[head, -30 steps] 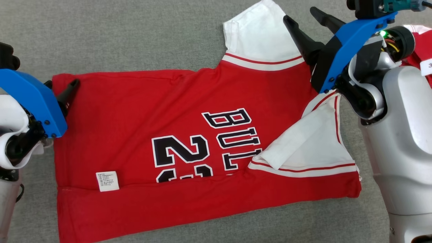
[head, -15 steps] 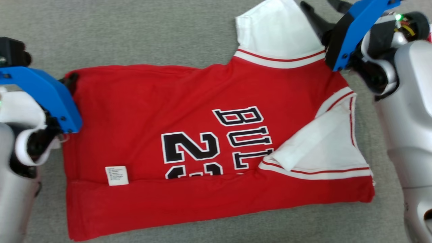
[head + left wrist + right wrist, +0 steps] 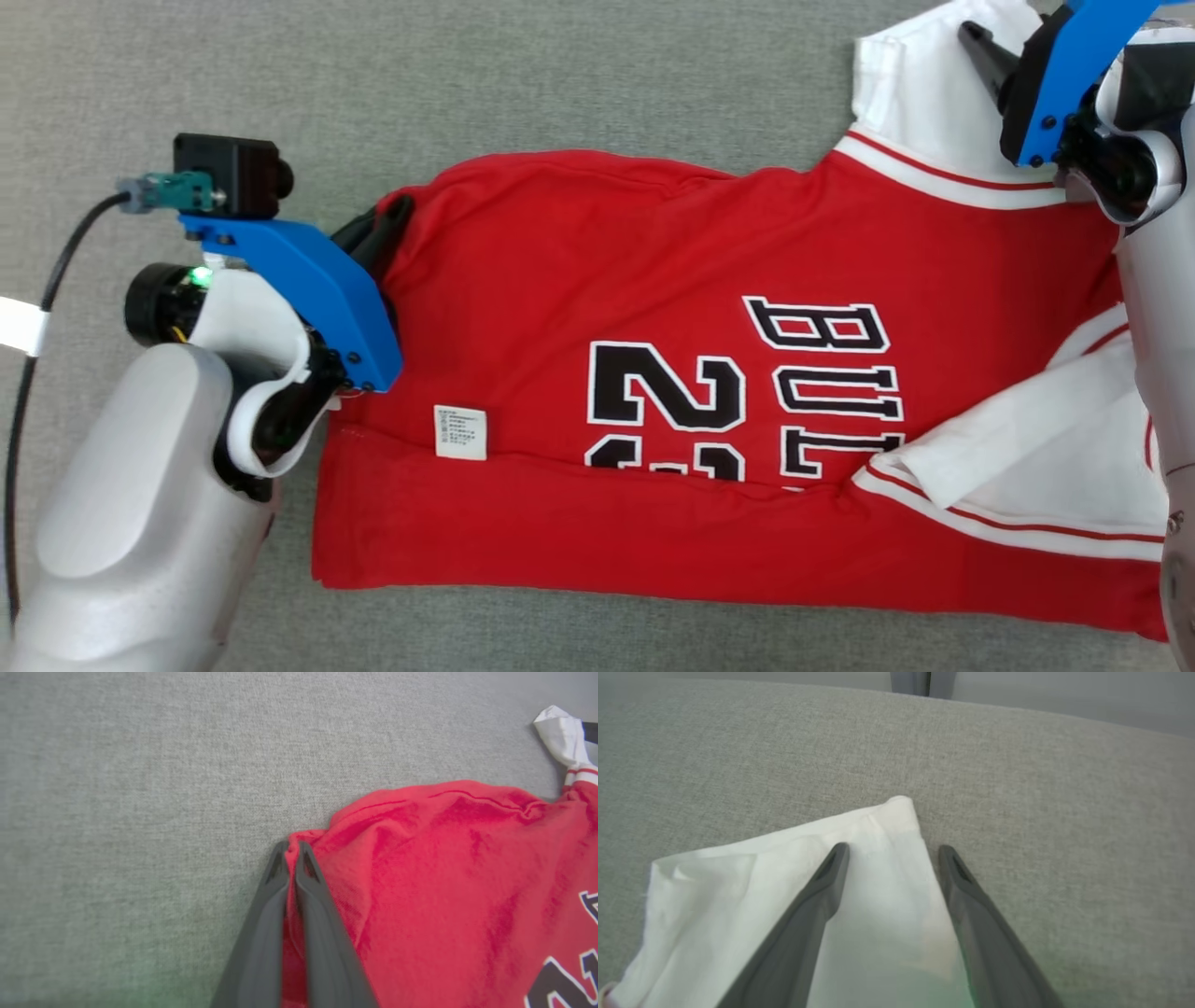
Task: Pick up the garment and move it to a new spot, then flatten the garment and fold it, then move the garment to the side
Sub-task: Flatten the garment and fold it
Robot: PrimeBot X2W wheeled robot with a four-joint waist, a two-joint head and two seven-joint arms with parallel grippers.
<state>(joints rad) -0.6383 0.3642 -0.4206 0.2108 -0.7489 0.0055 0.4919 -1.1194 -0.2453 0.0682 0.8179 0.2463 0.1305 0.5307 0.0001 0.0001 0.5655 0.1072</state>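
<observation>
Closure of the left pincer [image 3: 292,851] is the chief change. A second ago its fingers were parted at the corner of the garment [image 3: 653,280]; now they are pressed narrow together, and a pucker of red hem is pinched between their tips. In the head view this grip is seen left of centre, at the upper left corner of the red cloth.

The whole head view has also swung, so the garment is now framed further right; that shift is taken to be the camera's.

The right pincer [image 3: 893,854] is spread wide as before, with nothing gripped. In its wrist view one finger lies over the white sleeve [image 3: 738,882] and the other at the sleeve's edge by the grey surface [image 3: 1041,812]. Whether the sleeve is touched cannot be told. In the head view this pincer is at the upper right corner of the frame.

The garment is spread on the surface from left of centre to the right edge. Its lower strip is folded up over the black number [image 3: 667,397], a small white label [image 3: 460,431] shows at the fold, and a second white sleeve [image 3: 1046,448] is turned in at lower right.
</observation>
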